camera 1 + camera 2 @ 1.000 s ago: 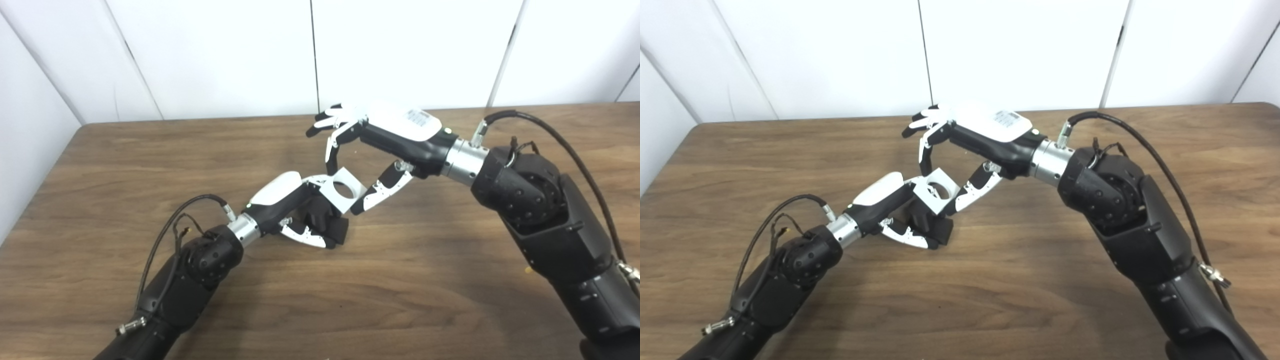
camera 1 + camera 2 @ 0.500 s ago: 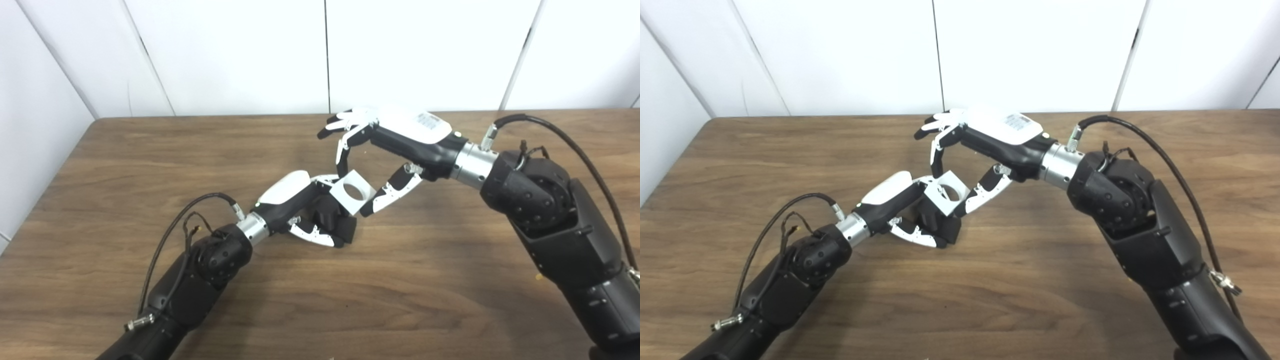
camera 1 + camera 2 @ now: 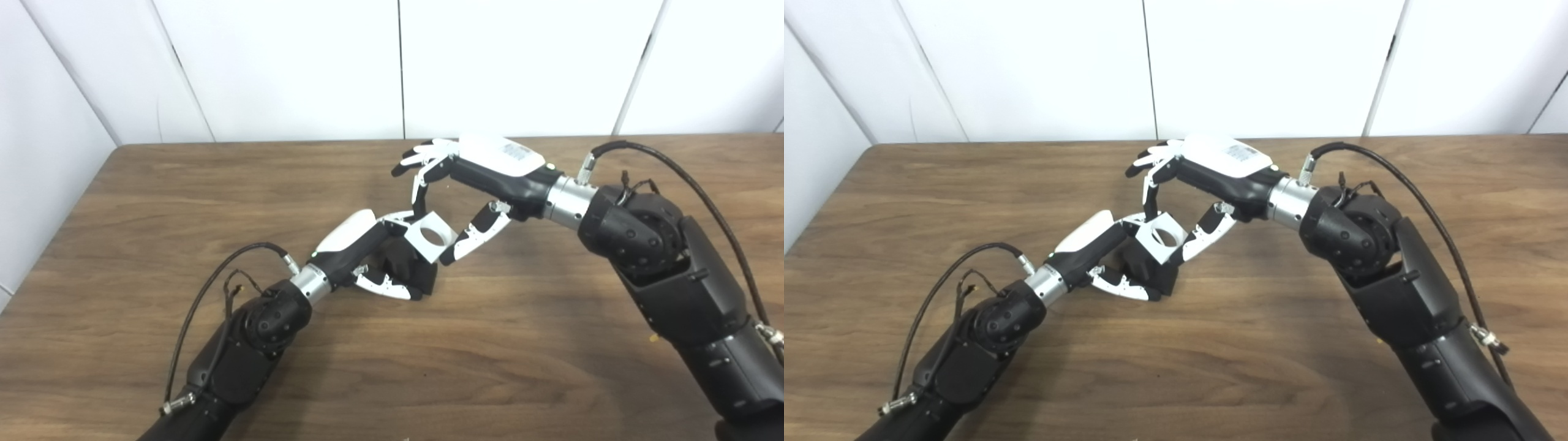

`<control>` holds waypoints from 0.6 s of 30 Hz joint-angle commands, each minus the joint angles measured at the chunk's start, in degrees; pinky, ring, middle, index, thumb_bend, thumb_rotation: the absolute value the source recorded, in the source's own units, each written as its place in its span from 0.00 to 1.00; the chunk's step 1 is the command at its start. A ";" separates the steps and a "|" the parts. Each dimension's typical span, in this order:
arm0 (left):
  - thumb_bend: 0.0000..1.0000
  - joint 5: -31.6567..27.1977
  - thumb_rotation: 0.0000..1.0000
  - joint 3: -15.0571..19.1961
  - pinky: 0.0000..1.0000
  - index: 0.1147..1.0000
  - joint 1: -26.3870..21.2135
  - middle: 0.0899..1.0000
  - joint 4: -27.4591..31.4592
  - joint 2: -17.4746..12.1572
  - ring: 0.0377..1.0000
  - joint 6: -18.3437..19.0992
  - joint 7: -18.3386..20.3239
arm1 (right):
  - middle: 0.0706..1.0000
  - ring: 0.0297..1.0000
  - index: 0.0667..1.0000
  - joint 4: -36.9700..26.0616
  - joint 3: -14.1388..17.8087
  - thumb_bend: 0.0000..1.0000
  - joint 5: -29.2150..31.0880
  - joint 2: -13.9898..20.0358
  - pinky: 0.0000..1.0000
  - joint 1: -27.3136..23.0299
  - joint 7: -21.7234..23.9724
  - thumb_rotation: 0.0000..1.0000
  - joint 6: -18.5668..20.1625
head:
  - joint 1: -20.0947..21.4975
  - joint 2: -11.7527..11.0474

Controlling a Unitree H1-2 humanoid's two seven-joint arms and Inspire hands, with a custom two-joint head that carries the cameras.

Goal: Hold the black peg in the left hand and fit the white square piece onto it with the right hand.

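Observation:
My left hand (image 3: 381,257) lies low over the middle of the table, shut on the black peg (image 3: 409,271), whose dark block shows between its fingers and thumb. The white square piece (image 3: 430,235), with a round hole in its middle, is pinched at opposite corners between a finger and the thumb of my right hand (image 3: 465,193). That piece sits tilted right at the top of the peg, touching or nearly touching my left hand's fingers. In the right eye view the white piece (image 3: 1160,235) hides the peg's upper end, so I cannot tell how far it sits on it.
The brown wooden table (image 3: 184,184) ends at a white panelled wall behind. A black cable (image 3: 214,275) loops off my left forearm, and another cable (image 3: 686,171) arcs over my right forearm.
The camera shifted between the earliest frames and now. My right hand has eased slightly down and left with the white piece, closer onto the peg. My left hand keeps its hold.

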State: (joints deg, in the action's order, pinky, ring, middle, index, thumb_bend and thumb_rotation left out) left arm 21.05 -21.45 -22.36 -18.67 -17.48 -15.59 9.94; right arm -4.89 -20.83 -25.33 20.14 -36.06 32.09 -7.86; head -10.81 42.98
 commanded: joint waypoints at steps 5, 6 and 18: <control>0.52 -0.19 0.07 -0.50 0.86 0.42 3.72 0.92 -3.39 -1.41 0.93 8.16 5.44 | 0.84 0.92 0.44 0.76 0.75 0.52 0.44 -0.47 0.95 -3.66 -1.59 0.14 -2.39 | -0.27 0.16; 0.52 -0.51 0.07 -0.48 0.87 0.42 3.79 0.92 -3.45 -1.45 0.94 8.12 5.62 | 0.84 0.92 0.44 1.00 0.78 0.52 0.44 -0.48 0.95 -3.68 -1.67 0.14 -2.52 | -0.27 0.18; 0.52 -0.89 0.07 -0.95 0.90 0.42 4.45 0.92 -2.88 -0.41 0.95 8.95 6.43 | 0.84 0.92 0.45 2.33 1.25 0.52 -0.17 -0.95 0.93 -4.10 -2.28 0.14 -2.42 | -0.13 0.35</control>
State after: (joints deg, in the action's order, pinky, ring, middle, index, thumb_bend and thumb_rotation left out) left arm 18.54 -20.62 -21.44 -18.06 -17.05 -14.74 11.34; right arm -1.95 -20.81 -26.25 19.95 -36.48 31.85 -8.87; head -10.90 43.24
